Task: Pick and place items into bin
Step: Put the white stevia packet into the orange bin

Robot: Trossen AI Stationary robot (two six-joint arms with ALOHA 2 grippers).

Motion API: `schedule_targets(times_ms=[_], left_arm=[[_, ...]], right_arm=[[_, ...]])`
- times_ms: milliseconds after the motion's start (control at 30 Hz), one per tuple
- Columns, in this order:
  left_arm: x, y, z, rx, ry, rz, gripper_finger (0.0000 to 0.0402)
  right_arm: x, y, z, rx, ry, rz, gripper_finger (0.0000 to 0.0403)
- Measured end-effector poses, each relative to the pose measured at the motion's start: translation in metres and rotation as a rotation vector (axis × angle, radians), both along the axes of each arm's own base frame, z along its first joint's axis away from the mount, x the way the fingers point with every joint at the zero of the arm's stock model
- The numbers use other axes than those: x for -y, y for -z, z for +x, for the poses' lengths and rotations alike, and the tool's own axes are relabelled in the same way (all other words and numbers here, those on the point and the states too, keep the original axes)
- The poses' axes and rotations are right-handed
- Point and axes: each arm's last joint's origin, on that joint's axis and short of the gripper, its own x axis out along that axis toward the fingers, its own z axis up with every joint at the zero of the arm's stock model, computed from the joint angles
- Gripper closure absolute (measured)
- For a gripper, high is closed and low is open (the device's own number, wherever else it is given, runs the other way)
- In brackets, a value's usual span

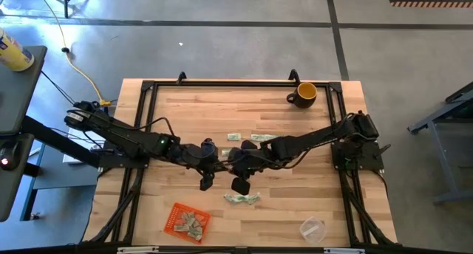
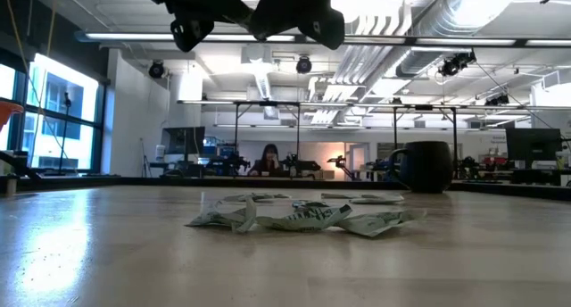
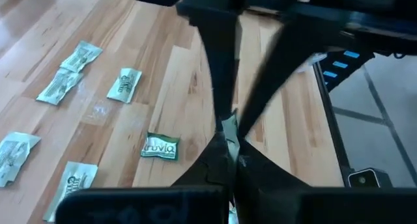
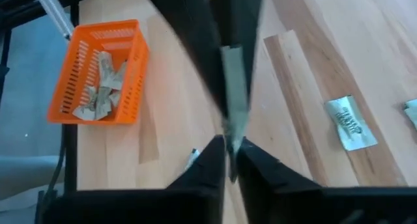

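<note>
Pinched edge-on between both my left hand and right hand, one packet feels featherlight, limp, crushable, mid-surface.

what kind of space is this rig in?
Probably a robotics lab or open-plan workshop. The low view shows exposed ceiling ducts, rows of workbenches with monitors and a person seated at one; the high view shows a bare concrete floor.

High view: straight down, whole tabletop. Low view: level across it, toward room. Wrist views: close, downward; share packets with overhead.
</note>
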Motion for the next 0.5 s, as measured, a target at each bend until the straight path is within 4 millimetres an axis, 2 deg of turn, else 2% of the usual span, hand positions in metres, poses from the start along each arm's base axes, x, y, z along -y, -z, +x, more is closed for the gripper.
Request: schedule_targets(times_ms=[133,267,400,500], left_arm=[[-0.001,0.003,-0.002,-0.04,0.0,0.013,0.0366],[0.002,0.008,-0.007,-0.114,0.044,-0.014,0.0367],[0.018,0.0,-0.026,-0.165,0.159,-0.109,0.0367],[0.036,-0.005,-0.048,-0.235,0.209,-0.182,0.0367]], right_arm=[[-0.007,0.0,-0.002,-0.008,0.018,0.012,0.0294],[-0.016,-0.002,-0.013,-0.037,0.01,-0.055,0.0203],[-0.026,-0.002,-0.026,-0.104,0.02,-0.1,0.0136],[-0.029,0.002,-0.033,-0.183,0.028,-0.07,0.0114]])
